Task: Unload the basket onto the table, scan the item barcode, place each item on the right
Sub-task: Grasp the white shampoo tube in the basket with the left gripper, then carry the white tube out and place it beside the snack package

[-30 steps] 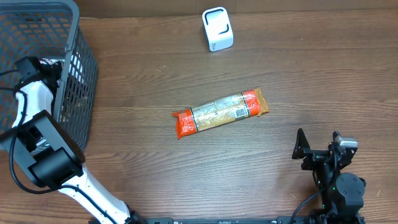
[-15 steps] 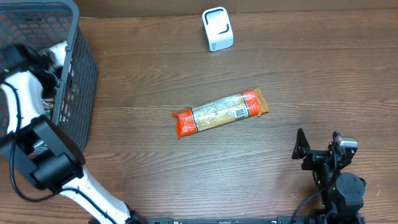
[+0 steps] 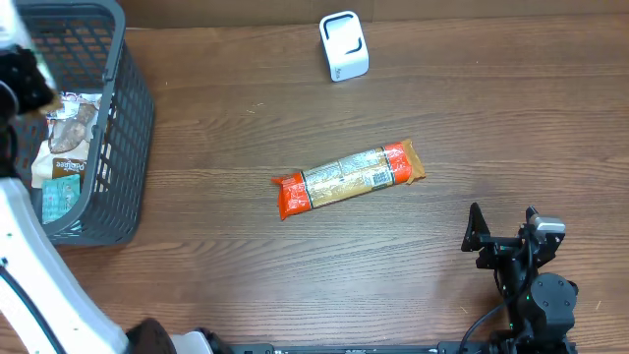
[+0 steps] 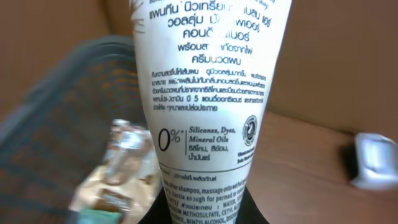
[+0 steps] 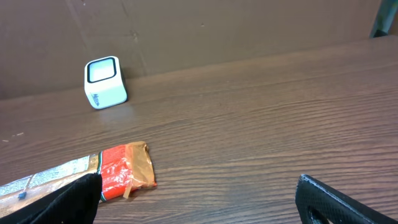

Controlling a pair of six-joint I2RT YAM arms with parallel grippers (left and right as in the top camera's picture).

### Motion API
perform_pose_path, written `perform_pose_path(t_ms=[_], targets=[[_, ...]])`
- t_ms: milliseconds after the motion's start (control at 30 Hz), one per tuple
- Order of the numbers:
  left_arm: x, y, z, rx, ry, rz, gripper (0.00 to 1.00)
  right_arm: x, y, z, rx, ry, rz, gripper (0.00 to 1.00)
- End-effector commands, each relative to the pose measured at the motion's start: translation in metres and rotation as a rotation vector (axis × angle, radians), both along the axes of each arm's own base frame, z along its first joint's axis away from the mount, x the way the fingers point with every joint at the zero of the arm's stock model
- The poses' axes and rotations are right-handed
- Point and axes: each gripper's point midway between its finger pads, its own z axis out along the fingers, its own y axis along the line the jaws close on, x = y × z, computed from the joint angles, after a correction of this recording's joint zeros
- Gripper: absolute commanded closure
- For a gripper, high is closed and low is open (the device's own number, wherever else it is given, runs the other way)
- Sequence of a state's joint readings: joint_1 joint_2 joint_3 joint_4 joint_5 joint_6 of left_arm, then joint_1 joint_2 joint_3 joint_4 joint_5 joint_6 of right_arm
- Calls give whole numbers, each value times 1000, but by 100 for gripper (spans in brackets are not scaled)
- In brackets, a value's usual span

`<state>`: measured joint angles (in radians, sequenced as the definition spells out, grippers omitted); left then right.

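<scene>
Wood table (image 3: 246, 275) | L claw (image 4: 199, 210) clamped on white tube (image 4: 205, 93) | R claw (image 5: 196, 200) spread wide

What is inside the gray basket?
Two packets show in the basket: a clear bag of brownish snacks and a teal packet beside it. The left arm covers the basket's left side, so anything there or under the packets cannot be seen.

The left arm (image 3: 25, 256) has a smooth white shell and a black joint (image 3: 28, 81). The right arm (image 3: 539, 295) is black all over, with thin black cables (image 3: 486, 320) at its foot and a small grey block (image 3: 546, 227) on top.
</scene>
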<state>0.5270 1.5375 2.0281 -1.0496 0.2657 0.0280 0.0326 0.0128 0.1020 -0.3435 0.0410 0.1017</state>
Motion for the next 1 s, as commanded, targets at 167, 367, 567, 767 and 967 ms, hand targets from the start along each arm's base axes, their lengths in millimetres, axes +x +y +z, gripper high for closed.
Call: perform_pose_path(t_ms=[167, 367, 567, 767, 967], targets=[[29, -177, -65, -57, 206, -626, 96, -1, -2, 1, 1, 2, -11, 0], [33, -242, -163, -56, 527, -707, 96, -1, -2, 1, 1, 2, -11, 0], [24, -246, -272, -69, 839, -498, 95, -1, -2, 1, 1, 2, -11, 0], [4, -232, -341, -106, 953, -306, 96, -1, -2, 1, 1, 2, -11, 0], [-26, -254, -385, -148, 1016, -369, 96, -1, -2, 1, 1, 2, -11, 0]])
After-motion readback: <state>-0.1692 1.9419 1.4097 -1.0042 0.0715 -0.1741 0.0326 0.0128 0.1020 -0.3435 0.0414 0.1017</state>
